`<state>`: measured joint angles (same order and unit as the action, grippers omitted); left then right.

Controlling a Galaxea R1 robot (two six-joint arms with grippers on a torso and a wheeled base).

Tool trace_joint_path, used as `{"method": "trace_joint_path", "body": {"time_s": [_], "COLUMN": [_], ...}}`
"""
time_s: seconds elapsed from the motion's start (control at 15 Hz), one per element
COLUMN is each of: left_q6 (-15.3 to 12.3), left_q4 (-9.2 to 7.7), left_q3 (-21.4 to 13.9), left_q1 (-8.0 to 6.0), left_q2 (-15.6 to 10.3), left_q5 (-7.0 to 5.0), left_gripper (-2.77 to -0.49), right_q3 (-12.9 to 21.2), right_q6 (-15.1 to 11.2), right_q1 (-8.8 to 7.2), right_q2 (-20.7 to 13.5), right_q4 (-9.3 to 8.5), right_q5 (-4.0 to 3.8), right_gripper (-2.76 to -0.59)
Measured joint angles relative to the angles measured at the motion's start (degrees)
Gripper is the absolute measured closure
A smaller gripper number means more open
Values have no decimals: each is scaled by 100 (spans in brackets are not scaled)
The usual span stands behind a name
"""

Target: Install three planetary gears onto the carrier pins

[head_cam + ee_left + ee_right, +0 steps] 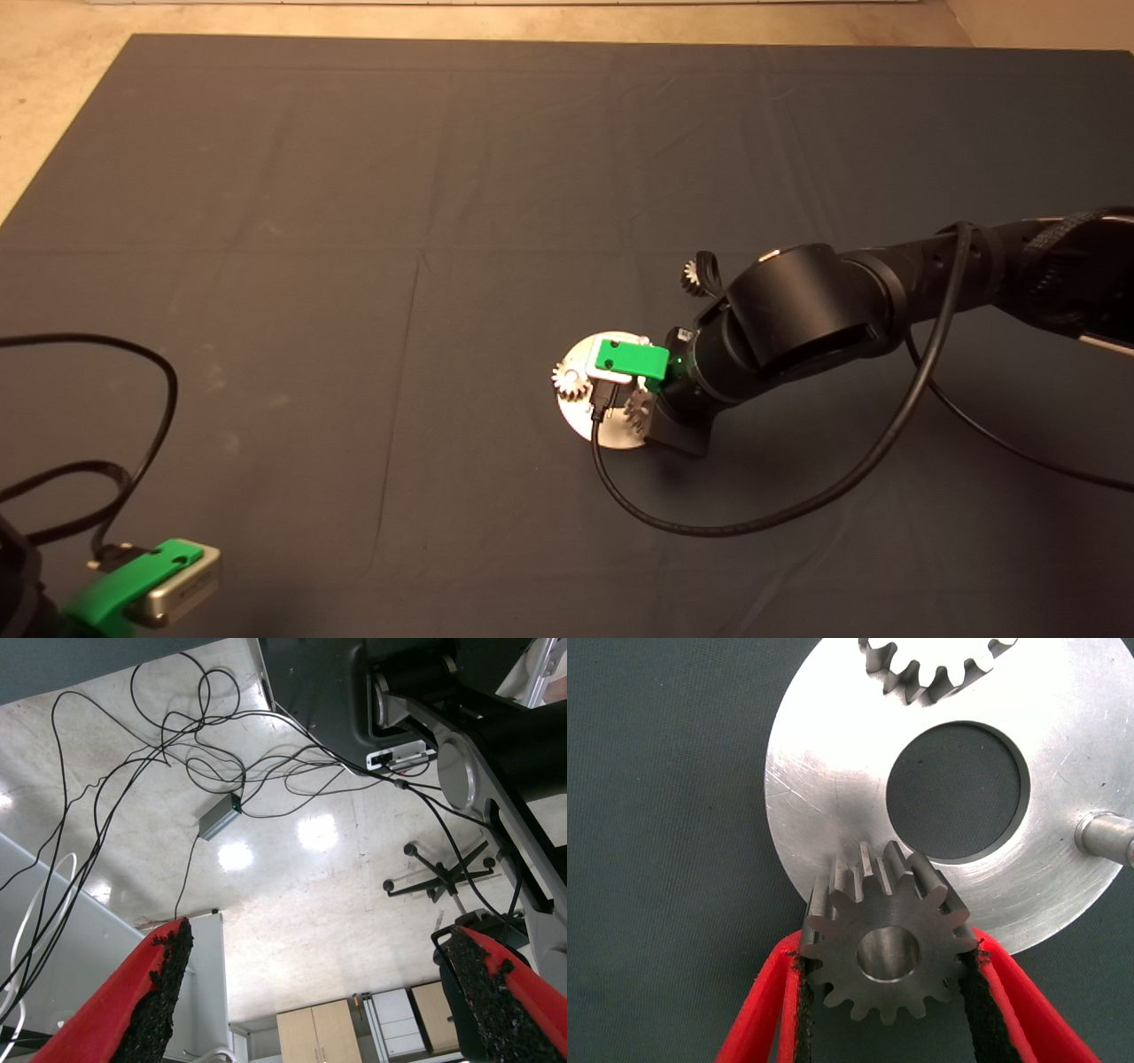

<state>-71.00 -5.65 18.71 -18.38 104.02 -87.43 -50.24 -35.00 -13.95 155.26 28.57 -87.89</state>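
Note:
The shiny round disc (833, 788) with a large centre hole lies on the dark mat. In the right wrist view my right gripper (886, 950) is shut on a planetary gear (868, 992) at the disc's edge, a pad against its teeth on each side. A silvery face fills that gear's bore. A second gear (930, 673) sits on the disc across the hole, and one bare carrier pin (1106, 833) stands to the side. In the head view the disc (580, 412) carries a gear (567, 379) on its left edge, with the held gear (638, 409) under the gripper. A third gear (695, 275) lies on the mat behind the right arm (797, 310).
My left gripper (151, 576) waits open at the lower left edge of the mat; its wrist view shows floor, loose cables (177, 744) and a chair base (438, 873). A black cable (753, 523) loops over the mat in front of the disc.

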Motion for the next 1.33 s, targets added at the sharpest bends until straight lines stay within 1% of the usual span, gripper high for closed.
{"method": "trace_joint_path", "body": {"time_s": [0.07, 0.2, 0.4, 0.53, 0.6, 0.67, 0.87, 1.33], "left_q6": [2, 17, 20, 22, 22, 24, 38, 57], "left_q4": [0, 0, -5, -6, -6, -6, -6, -6], "left_q3": [0, 0, 0, 0, 0, 0, 0, 0], "left_q1": [0, 0, 0, 0, 0, 0, 0, 0], "left_q2": [-8, -13, -38, -38, -38, -38, -38, -38], "left_q5": [0, 2, 0, 2, 2, 2, 2, 1], "left_gripper": [-204, -204, -204, -204, -204, -204, -204, -204], "right_q3": [-12, -37, -74, -74, -74, -74, -74, -74], "right_q6": [0, 0, 0, 0, 0, 0, 0, 0], "right_q1": [-2, -5, -19, -18, -18, -18, -16, -13], "right_q2": [0, 6, 47, 58, 83, 102, 130, 123], "right_q4": [-11, -17, -57, -61, -61, -61, -61, -60], "right_q5": [16, 22, -15, -24, -59, -61, -34, -30], "right_gripper": [-95, -95, -95, -95, -95, -95, -95, -95]}}
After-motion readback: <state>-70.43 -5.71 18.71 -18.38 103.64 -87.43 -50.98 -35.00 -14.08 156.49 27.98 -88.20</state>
